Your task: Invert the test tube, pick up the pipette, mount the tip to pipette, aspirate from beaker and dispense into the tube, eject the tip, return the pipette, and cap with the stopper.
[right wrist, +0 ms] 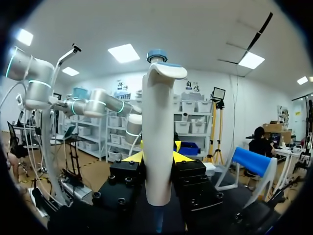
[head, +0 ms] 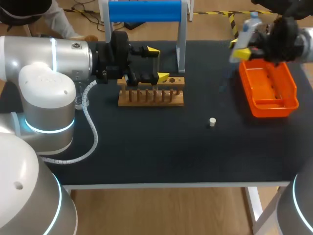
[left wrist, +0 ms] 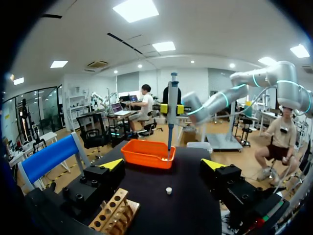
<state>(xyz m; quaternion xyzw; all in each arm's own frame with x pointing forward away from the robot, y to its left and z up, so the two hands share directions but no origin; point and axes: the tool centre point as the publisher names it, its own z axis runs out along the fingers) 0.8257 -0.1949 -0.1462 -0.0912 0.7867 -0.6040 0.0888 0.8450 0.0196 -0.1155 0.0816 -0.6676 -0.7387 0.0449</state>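
Note:
My right gripper [head: 243, 49] is shut on the white pipette [head: 249, 28], held upright above the far end of the orange tray [head: 288, 100]. In the right wrist view the pipette [right wrist: 159, 137] stands between the yellow fingertips [right wrist: 133, 156]. From the left wrist view, the pipette [left wrist: 172, 105] has its thin lower end pointing down into the tray [left wrist: 142, 157]. My left gripper [head: 161, 63] is open and holds nothing, well above the wooden tube rack [head: 151, 97]; the rack [left wrist: 113, 215] lies under its fingers [left wrist: 112, 164]. A small white stopper [head: 212, 122] lies on the mat. I cannot make out the test tube.
The blue-topped pipette stand [head: 145, 11] rises at the back, behind the rack, with its upright [head: 181, 44] close to my left gripper. A clear vessel [head: 80, 100] shows partly behind my left arm. The stopper [left wrist: 168, 190] lies between the rack and the tray.

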